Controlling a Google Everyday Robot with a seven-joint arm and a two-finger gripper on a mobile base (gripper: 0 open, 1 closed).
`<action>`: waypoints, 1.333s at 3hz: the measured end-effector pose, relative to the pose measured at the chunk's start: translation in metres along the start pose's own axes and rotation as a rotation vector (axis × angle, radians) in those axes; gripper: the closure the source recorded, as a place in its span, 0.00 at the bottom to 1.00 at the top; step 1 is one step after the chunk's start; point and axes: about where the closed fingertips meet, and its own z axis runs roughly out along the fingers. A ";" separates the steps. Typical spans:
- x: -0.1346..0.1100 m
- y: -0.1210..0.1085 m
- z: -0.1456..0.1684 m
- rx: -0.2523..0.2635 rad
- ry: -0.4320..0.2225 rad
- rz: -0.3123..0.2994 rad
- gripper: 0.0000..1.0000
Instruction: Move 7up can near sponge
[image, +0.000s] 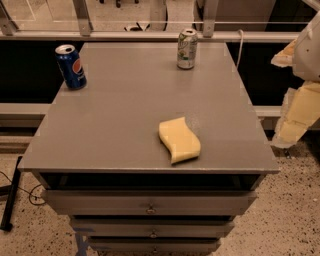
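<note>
The pale silver-white 7up can with green markings stands upright at the far edge of the grey flat-topped desk, a little right of centre. The flat pale-yellow sponge with wavy edges lies close to the near edge, also right of centre, so the two are well apart with bare desk between them. The robot's pale claw hangs off the right side of the desk, beyond its edge and clear of everything. It is spread wide open.

The step in hand looks like the reach for the can, which nothing is holding yet. To do it well, the claw should come in from the right over the far right corner and stay clear of the rail just behind the can. It should take the can around the middle of its body, so that it stays upright. The can then needs lifting clear of the desk rather than dragging, and setting down just beside the sponge on its far side, not on top of it. A high or off-centre grip would probably tip it.

By count there is one 7up can, one sponge, one dark blue Pepsi can at the far left corner, one claw, and three drawer fronts below.
</note>
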 end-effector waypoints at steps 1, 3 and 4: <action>0.000 0.000 0.000 0.000 0.000 0.000 0.00; -0.026 -0.046 0.019 0.046 -0.144 0.028 0.00; -0.049 -0.109 0.039 0.094 -0.261 0.105 0.00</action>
